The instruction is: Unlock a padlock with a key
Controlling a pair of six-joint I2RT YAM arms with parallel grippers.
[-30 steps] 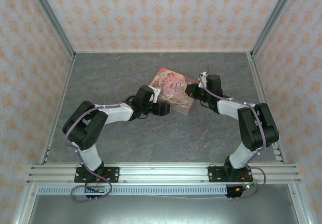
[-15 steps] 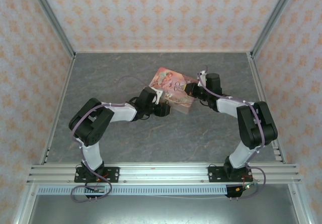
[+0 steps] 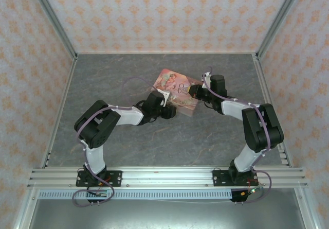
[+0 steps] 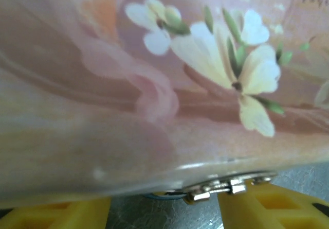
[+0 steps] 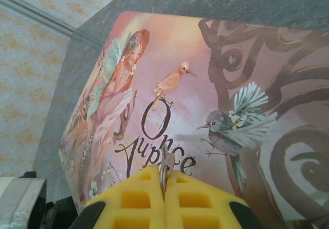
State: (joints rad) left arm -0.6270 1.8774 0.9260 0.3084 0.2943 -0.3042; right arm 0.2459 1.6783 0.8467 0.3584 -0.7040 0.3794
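The pink illustrated box [image 3: 177,89] lies mid-table. My left gripper [image 3: 168,110] is pressed up to its near-left side. In the left wrist view the box wall [image 4: 154,85] looms close, and the yellow fingers [image 4: 51,213] stand apart at the bottom, so that gripper [image 4: 164,204] is open. Between them, under the box's edge, sit a small pale metal clasp [image 4: 226,187] and a thin teal-blue sliver [image 4: 157,195], probably the padlock, mostly hidden. My right gripper [image 5: 164,188] is shut on a small metal key [image 5: 167,163], held over the box lid [image 5: 205,85] from the right [image 3: 195,91].
Grey stone-patterned table [image 3: 128,146] with patterned walls on three sides and metal frame posts [image 3: 51,28] at the corners. An aluminium rail [image 3: 164,177] carries both arm bases along the near edge. Open floor lies left of and in front of the box.
My left arm has pushed rightward and in towards the box's near side, its elbow swinging right. My right gripper with the key has shifted slightly over the lid and then held.
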